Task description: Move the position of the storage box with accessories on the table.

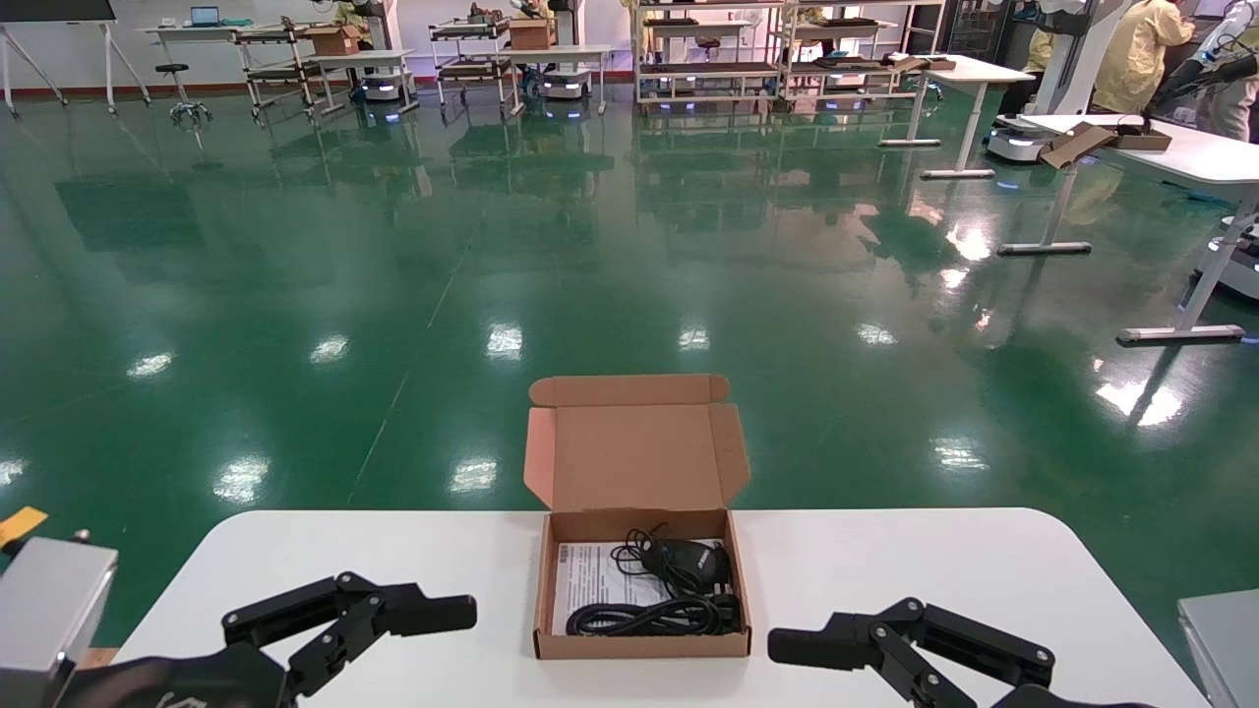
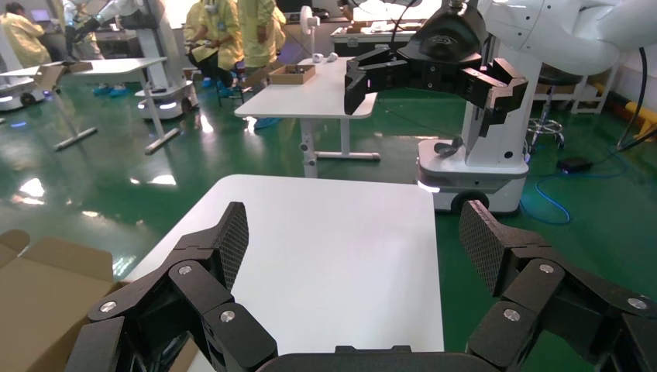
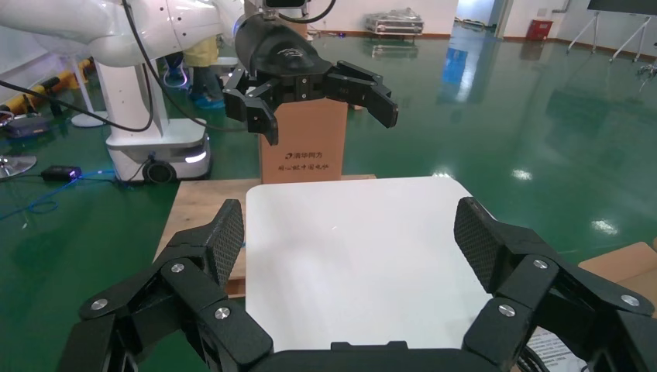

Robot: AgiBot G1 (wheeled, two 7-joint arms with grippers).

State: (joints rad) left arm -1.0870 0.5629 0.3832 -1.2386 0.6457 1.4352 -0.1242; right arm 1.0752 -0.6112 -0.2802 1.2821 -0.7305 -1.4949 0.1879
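Note:
The storage box (image 1: 639, 590) sits open in the middle of the white table (image 1: 934, 570), its flap lid standing up at the far side. Inside lie a black power adapter (image 1: 689, 562), a coiled black cable (image 1: 644, 617) and a white printed sheet (image 1: 590, 580). My left gripper (image 1: 403, 618) hovers left of the box, open and empty, pointing towards it. My right gripper (image 1: 866, 644) hovers right of the box, open and empty. In the left wrist view my left gripper (image 2: 356, 244) spans bare table (image 2: 333, 232), with the box's flap (image 2: 39, 294) at the edge. The right wrist view shows my right gripper (image 3: 349, 240) over bare table (image 3: 349, 232).
A grey object (image 1: 1225, 629) stands off the table's right edge. A brown carton (image 3: 304, 143) and a wooden board (image 3: 205, 209) lie past the table's left end. Another robot's base (image 2: 472, 174) stands past the right end. Green floor lies beyond the far edge.

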